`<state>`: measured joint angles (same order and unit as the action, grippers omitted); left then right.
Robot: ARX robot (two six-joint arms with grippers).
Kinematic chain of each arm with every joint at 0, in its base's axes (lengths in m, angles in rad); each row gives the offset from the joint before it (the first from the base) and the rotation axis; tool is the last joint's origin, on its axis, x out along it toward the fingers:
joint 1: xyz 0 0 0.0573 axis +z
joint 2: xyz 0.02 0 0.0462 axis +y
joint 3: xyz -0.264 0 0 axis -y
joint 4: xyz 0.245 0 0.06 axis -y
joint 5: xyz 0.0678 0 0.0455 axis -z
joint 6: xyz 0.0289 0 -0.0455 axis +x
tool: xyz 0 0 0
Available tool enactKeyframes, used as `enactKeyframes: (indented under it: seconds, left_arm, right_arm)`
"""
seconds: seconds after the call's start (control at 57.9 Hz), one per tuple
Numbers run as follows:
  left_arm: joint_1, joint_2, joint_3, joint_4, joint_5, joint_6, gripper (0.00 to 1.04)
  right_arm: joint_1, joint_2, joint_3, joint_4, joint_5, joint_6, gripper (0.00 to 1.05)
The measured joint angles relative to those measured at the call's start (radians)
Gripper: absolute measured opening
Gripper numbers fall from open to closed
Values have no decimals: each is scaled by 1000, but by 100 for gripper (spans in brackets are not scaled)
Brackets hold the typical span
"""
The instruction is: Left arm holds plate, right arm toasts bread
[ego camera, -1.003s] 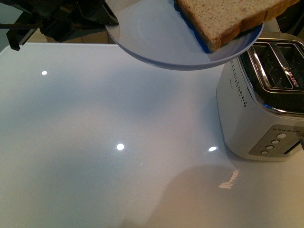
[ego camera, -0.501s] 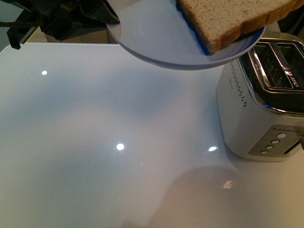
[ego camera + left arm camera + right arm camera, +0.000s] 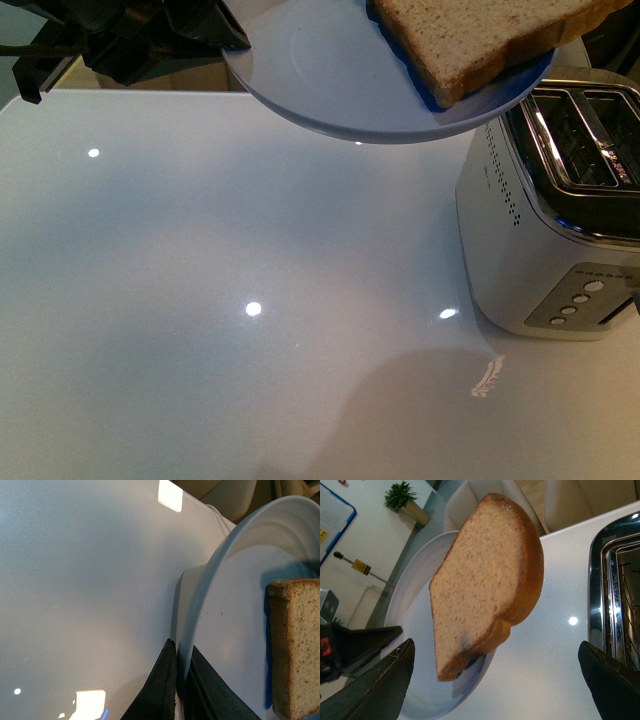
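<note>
Bench: white; toaster at right.
Left end effector: pinches plate rim.
Right end effector: spread, bread between.
Change: right end effector moved.

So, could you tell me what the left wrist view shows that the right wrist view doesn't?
Only the left wrist view shows plainly the left gripper clamped on the rim of the plate, a finger on each face. Only the right wrist view shows the top of the toaster and the right gripper, open and holding nothing. Both show the bread on the plate.
</note>
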<state>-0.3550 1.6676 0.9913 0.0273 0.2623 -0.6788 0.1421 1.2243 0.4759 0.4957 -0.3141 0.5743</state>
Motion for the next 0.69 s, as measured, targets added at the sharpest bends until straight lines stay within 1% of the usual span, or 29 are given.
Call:
enactKeyframes:
  seconds: [0.104, 0.484, 0.57, 0.622, 0.691]
  left_arm:
    - [0, 0, 0, 0, 0, 0, 3]
    - [0, 0, 0, 0, 0, 0, 3]
    - [0, 0, 0, 0, 0, 0, 3]
    - [0, 0, 0, 0, 0, 0, 3]
    - [0, 0, 0, 0, 0, 0, 3]
  right_arm:
    - [8, 50, 22, 36, 1, 34, 96]
    - [46, 154, 47, 130, 1, 75, 95]
    - [47, 155, 47, 141, 6, 87, 83]
    - [47, 155, 49, 153, 7, 100, 73]
    - [47, 155, 49, 161, 3, 116, 62]
